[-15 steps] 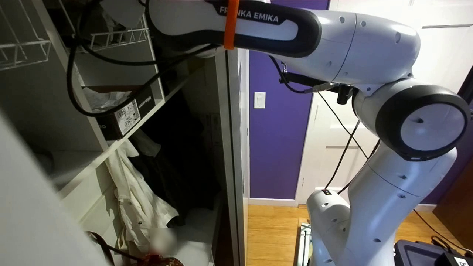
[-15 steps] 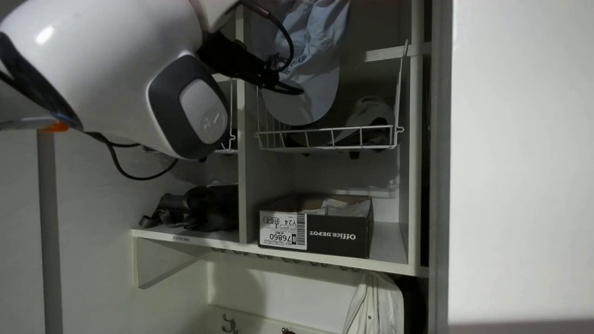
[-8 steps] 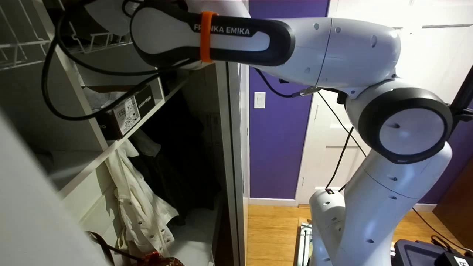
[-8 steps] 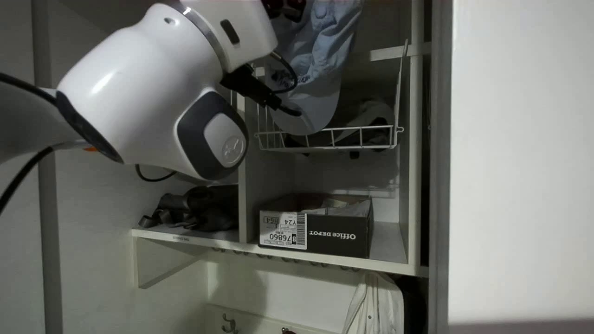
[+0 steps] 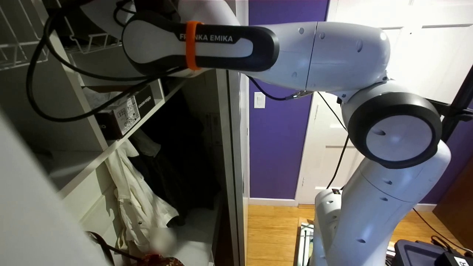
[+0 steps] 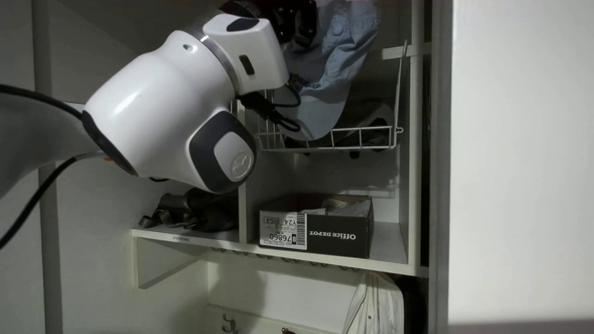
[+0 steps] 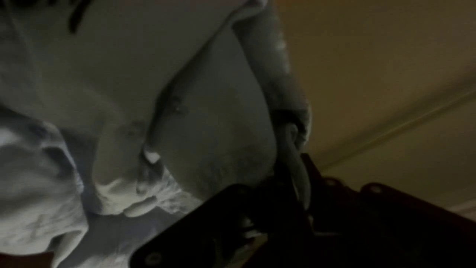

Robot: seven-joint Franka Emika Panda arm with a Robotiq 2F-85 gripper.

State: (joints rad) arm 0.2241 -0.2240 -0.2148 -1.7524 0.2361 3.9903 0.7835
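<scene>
My gripper (image 7: pixel 292 167) is shut on a thin fold or strap of a light blue-grey cap (image 7: pixel 219 111). In an exterior view the cap (image 6: pixel 320 106) hangs brim down from the dark gripper (image 6: pixel 297 21), in front of a white wire basket (image 6: pixel 325 147). Its brim overlaps the basket's front rim; I cannot tell whether it touches. The fingertips are hidden or cut off at the top there. In an exterior view the cap (image 5: pixel 101 16) shows partly behind the arm and cable. A pale cap or similar item (image 6: pixel 378 113) lies in the basket.
An Office Depot box (image 6: pixel 338 234) stands on the shelf (image 6: pixel 390 246) below the basket. Dark bags (image 6: pixel 199 211) lie left of a divider (image 6: pixel 242 199). A white jacket (image 5: pixel 136 199) hangs below. A door frame (image 5: pixel 231 159) and white panel (image 6: pixel 519 162) flank the closet. A cable loops beside the arm.
The arm has moved deeper into the closet, going left and down in an exterior view and right and down in an exterior view. The cap has moved with it, right and slightly down over the basket.
</scene>
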